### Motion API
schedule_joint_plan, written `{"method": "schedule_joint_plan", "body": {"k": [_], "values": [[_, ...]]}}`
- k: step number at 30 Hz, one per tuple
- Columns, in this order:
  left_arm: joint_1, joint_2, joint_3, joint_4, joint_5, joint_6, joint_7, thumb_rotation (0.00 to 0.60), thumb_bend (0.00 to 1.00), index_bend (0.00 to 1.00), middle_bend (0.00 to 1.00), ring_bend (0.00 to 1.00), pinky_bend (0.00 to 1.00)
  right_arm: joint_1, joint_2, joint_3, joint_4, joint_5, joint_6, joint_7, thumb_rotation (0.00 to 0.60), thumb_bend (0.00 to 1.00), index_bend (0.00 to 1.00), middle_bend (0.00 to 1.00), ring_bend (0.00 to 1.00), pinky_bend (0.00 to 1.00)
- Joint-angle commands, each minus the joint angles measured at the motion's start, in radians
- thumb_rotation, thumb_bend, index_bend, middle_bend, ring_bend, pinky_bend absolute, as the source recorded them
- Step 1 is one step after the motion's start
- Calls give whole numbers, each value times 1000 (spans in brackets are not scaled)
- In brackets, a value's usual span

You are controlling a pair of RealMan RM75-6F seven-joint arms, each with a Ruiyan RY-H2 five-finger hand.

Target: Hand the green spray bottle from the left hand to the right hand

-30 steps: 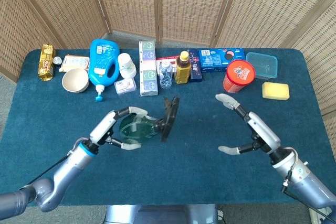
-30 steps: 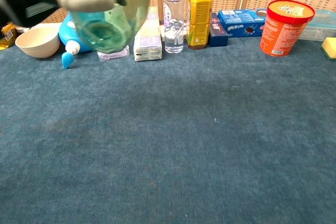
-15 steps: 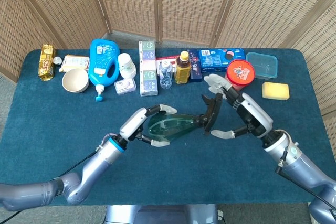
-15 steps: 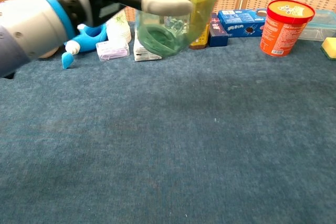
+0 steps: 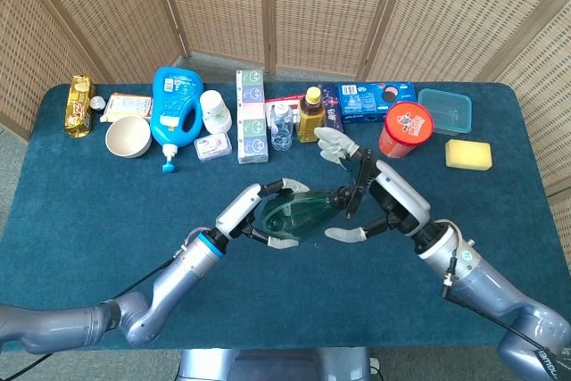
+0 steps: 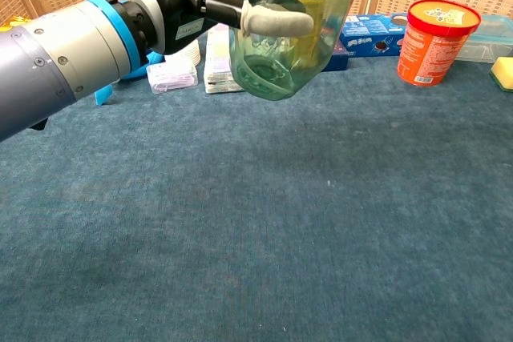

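head view: left hand [image 5: 252, 213] grips the green spray bottle [image 5: 303, 211] by its body, held sideways above the blue table [image 5: 89, 202] near the middle, nozzle end toward the right hand [image 5: 370, 202]. right hand's fingers spread wide around the bottle's black trigger head, not closed on it; contact unclear.

Two robot hands are seen: the left hand [image 5: 259, 216] and the right hand [image 5: 375, 198]. One translucent green spray bottle [image 5: 303, 212] is counted between them. Along the far edge are counted one blue detergent jug [image 5: 175, 105], one cream bowl [image 5: 128, 136], one clear water bottle [image 5: 282, 126], one yellow-capped amber drink bottle [image 5: 310, 115], one red-lidded orange tub [image 5: 406, 128], one yellow sponge [image 5: 468, 154] and one clear lidded container [image 5: 444, 110].
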Motion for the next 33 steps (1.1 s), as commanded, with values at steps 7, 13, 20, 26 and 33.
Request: {"method": "schedule_joint_plan", "body": {"k": [7, 13, 20, 26, 33], "values": [[2, 3, 2, -8, -12, -6, -13, 600, 0, 351, 466, 316, 439, 0, -43, 30, -68, 170, 4, -187, 600, 5, 174, 403, 174, 98], [3, 4, 5, -8, -13, -6, -12, 600, 0, 348, 462, 308, 439, -16, -66, 57, -99, 279, 36, -264, 600, 211, 546, 676, 355, 153], [2, 2, 3, -10, -26, -12, -13, 600, 0, 334, 441, 301, 438, -36, -74, 72, -112, 301, 51, -290, 600, 356, 688, 762, 416, 178], [2, 0, 1, -15, -33, -13, -11, 600, 0, 292, 400, 269, 439, -47, -71, 85, -127, 312, 43, -317, 600, 401, 691, 769, 422, 180], [1, 2, 7, -13, -33, -23, -6, 600, 0, 47, 77, 58, 269, -55, -68, 95, -139, 319, 41, -342, 600, 402, 695, 771, 422, 180]]}}
